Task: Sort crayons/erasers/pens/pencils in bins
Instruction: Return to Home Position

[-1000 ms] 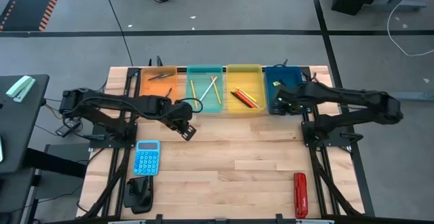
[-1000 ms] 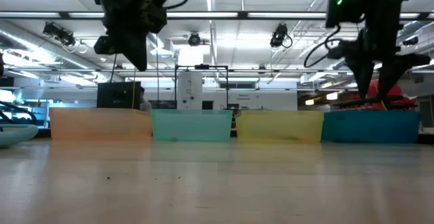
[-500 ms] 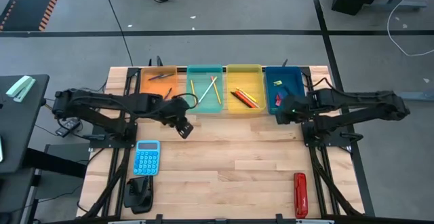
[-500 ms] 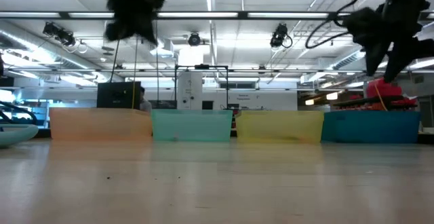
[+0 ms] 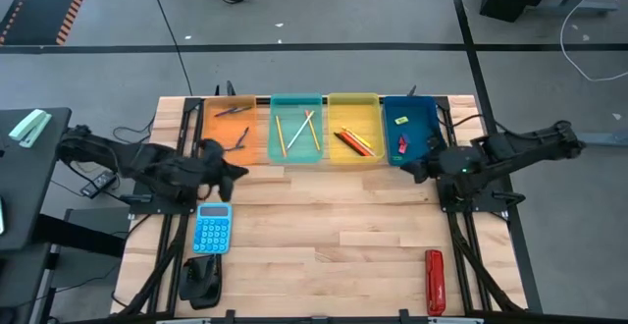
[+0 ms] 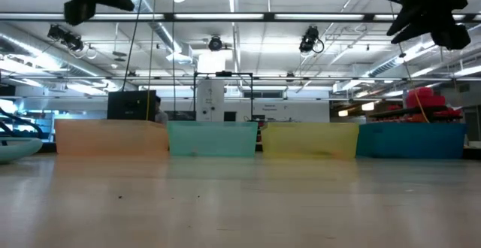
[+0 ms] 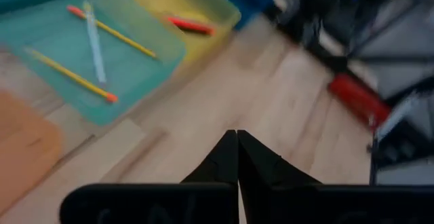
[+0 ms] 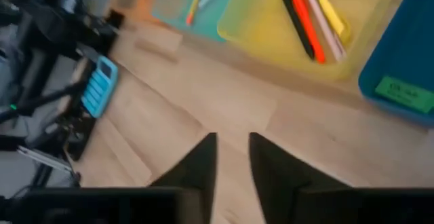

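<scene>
Four bins stand in a row at the table's far edge. The orange bin [image 5: 231, 120] holds dark pens [image 5: 232, 111]. Long thin pencils [image 5: 294, 131] lie in the teal bin [image 5: 294, 152], and crayons [image 5: 355, 142] lie in the yellow bin [image 5: 355, 113]. Small erasers [image 5: 400, 121] sit in the dark blue bin [image 5: 417, 128]. My left gripper [image 5: 231, 170] [image 7: 236, 134] is shut and empty, hovering over the table in front of the orange bin. My right gripper [image 5: 417, 167] [image 8: 232, 139] is open and empty, hovering just in front of the dark blue bin.
A light-blue calculator [image 5: 213, 228] lies near the left edge, with a dark object [image 5: 201, 280] at the near-left corner. A red oblong tool [image 5: 434, 281] lies near the near-right corner. Bare wood [image 5: 324, 226] fills the middle of the table.
My left gripper has drawn back toward the table's left edge and risen, away from the teal bin's front. My right gripper has pulled up and out of the dark blue bin toward the near-right. The bins and their contents have stayed put.
</scene>
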